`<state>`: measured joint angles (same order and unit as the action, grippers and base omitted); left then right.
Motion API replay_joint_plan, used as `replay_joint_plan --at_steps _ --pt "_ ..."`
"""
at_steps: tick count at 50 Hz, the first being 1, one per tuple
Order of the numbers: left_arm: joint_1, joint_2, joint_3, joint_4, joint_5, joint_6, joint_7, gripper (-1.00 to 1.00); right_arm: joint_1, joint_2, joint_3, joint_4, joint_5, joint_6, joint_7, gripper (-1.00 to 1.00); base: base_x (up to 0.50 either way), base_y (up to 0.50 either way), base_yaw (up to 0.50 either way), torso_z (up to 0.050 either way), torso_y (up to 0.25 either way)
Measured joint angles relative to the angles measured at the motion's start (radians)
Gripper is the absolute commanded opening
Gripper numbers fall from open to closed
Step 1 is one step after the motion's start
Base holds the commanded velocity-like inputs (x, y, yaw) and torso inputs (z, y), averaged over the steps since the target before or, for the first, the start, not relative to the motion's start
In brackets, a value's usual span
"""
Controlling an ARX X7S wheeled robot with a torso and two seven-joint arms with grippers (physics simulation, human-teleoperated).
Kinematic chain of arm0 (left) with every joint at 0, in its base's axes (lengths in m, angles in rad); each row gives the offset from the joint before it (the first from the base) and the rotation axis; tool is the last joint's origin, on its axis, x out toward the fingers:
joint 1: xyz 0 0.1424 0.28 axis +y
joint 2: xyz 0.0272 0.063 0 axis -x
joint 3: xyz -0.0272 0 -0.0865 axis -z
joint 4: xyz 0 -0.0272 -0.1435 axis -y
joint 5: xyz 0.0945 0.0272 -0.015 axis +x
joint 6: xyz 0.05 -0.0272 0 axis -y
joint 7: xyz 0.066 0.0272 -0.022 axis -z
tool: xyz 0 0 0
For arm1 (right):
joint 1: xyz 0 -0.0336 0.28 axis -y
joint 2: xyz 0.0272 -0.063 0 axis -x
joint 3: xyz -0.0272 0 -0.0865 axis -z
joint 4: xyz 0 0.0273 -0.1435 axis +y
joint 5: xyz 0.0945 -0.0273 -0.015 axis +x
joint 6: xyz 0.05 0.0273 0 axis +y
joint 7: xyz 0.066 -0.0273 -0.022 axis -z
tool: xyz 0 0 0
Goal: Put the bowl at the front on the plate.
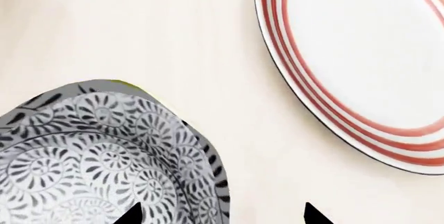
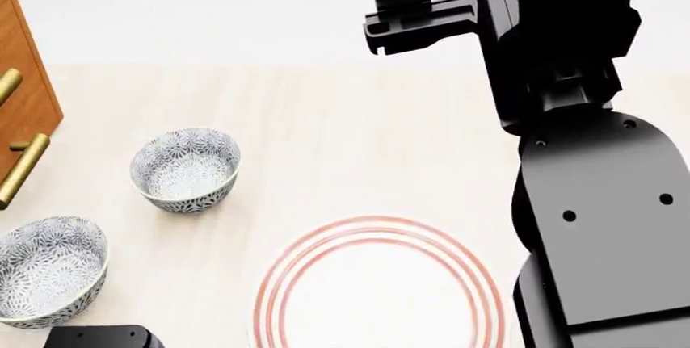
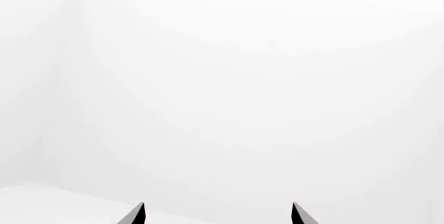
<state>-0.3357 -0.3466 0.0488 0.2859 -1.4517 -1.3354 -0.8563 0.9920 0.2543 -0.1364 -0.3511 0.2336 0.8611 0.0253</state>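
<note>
The bowl (image 2: 48,271) at the front stands upright at the near left of the table, white with a dense grey-blue floral pattern. In the left wrist view this bowl (image 1: 97,156) fills one corner, and the plate (image 1: 361,63), white with red rings, lies apart from it. My left gripper (image 1: 223,216) is open, one fingertip (image 1: 132,214) over the bowl's inside and the other over bare table, so the rim lies between them. In the head view the plate (image 2: 377,291) sits near the middle front. My right gripper (image 3: 217,214) is open, held high, with nothing between its tips.
A second patterned bowl (image 2: 183,169) stands farther back on the left. A wooden cabinet (image 2: 22,98) with brass handles borders the left edge. My raised right arm (image 2: 582,186) blocks the right side of the head view. The right wrist view shows only white wall.
</note>
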Motion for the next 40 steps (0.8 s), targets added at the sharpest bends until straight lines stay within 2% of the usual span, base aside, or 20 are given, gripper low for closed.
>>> replay_joint_plan --at_steps 4,5,20,30,40 --pt "0.007 -0.006 0.001 0.003 0.023 0.011 0.027 1.00 -0.002 0.002 0.001 0.001 0.002 -0.003 0.001 1.00 0.00 0.00 0.00 0.000 0.000" --pt "0.010 -0.008 0.002 0.005 0.031 0.015 0.037 -1.00 -0.002 0.002 0.002 0.001 0.002 -0.004 0.001 1.00 0.00 0.00 0.00 0.000 0.000" --pt "0.050 -0.027 0.047 0.062 0.175 0.081 0.126 -1.00 -0.012 0.006 0.006 -0.003 0.012 -0.011 0.004 1.00 0.00 0.00 0.00 -0.003 0.000" --pt "0.048 -0.081 0.159 0.109 0.373 0.204 0.280 -1.00 -0.021 0.008 0.002 0.003 0.013 -0.026 0.006 1.00 0.00 0.00 0.00 -0.002 0.000" --pt "0.020 -0.130 0.273 0.173 0.519 0.313 0.370 -1.00 -0.023 0.009 -0.004 0.014 0.014 -0.040 0.006 1.00 0.00 0.00 0.00 0.000 0.000"
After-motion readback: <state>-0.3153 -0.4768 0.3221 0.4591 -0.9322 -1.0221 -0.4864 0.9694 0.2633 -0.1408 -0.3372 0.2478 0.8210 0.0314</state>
